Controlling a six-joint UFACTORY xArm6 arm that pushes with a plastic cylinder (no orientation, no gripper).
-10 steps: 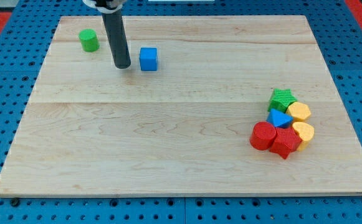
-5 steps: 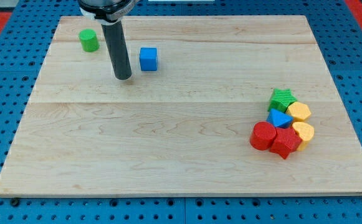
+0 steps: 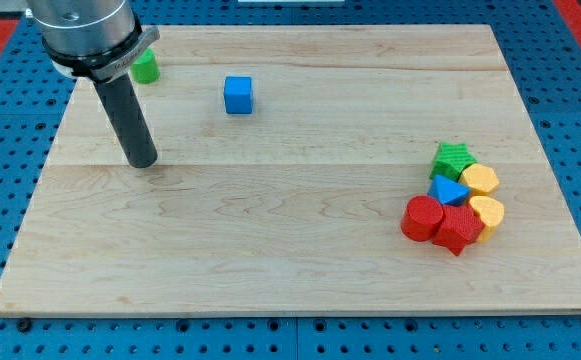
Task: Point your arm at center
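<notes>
My tip (image 3: 143, 162) rests on the wooden board (image 3: 290, 250) at the view's left, well left of the board's middle. A blue cube (image 3: 238, 94) lies up and to the right of the tip. A green cylinder (image 3: 148, 67) sits near the top left, partly hidden behind the arm. A cluster at the right holds a green star (image 3: 453, 158), a blue triangle (image 3: 448, 190), two yellow blocks (image 3: 482, 179) (image 3: 488, 212), a red cylinder (image 3: 422, 217) and a red star (image 3: 457, 229).
A blue pegboard table (image 3: 10, 200) surrounds the board on all sides. The arm's grey housing (image 3: 82, 35) hangs over the board's top left corner.
My tip has moved down and to the left, away from the blue cube. The arm now covers part of the green cylinder. No block has moved.
</notes>
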